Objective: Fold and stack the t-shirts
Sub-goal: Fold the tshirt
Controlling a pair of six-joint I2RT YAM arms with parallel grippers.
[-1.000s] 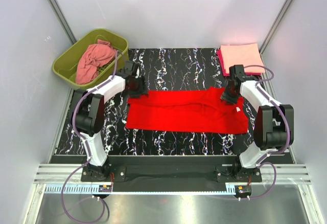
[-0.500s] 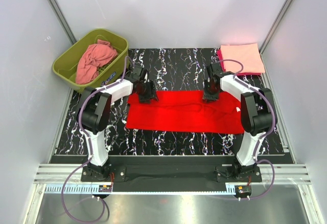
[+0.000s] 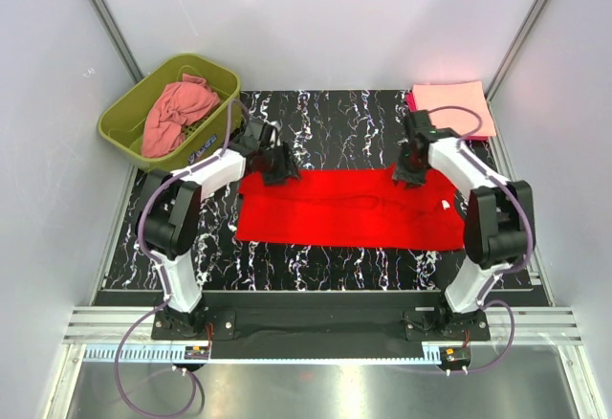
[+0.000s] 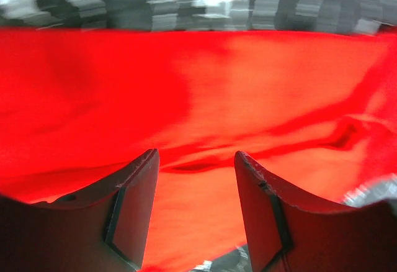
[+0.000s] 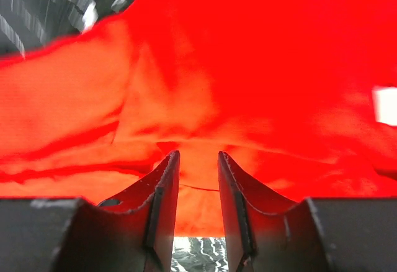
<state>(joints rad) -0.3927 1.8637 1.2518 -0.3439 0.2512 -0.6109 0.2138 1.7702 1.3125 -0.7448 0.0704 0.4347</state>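
The bright red t-shirt [image 3: 344, 210] lies folded into a long strip across the middle of the black marbled table. My left gripper [image 3: 284, 163] hovers over its far left edge, jaws wide apart and empty, with red cloth below them [image 4: 195, 157]. My right gripper [image 3: 409, 172] is at the far right edge, jaws a narrow way apart over the cloth [image 5: 198, 155]. The pale peach t-shirt [image 3: 454, 103] lies folded on the magenta t-shirt [image 3: 414, 115] at the back right. The salmon-pink t-shirt [image 3: 177, 113] is crumpled in the tub.
An olive-green plastic tub [image 3: 120, 121] stands at the back left, off the table's corner. White walls close in the table on three sides. The arm bases sit on a rail at the near edge.
Both grippers swung inward along the shirt's far edge, then the right one drew back outward a little. The shirt's far edge at the right looks flatter than before.
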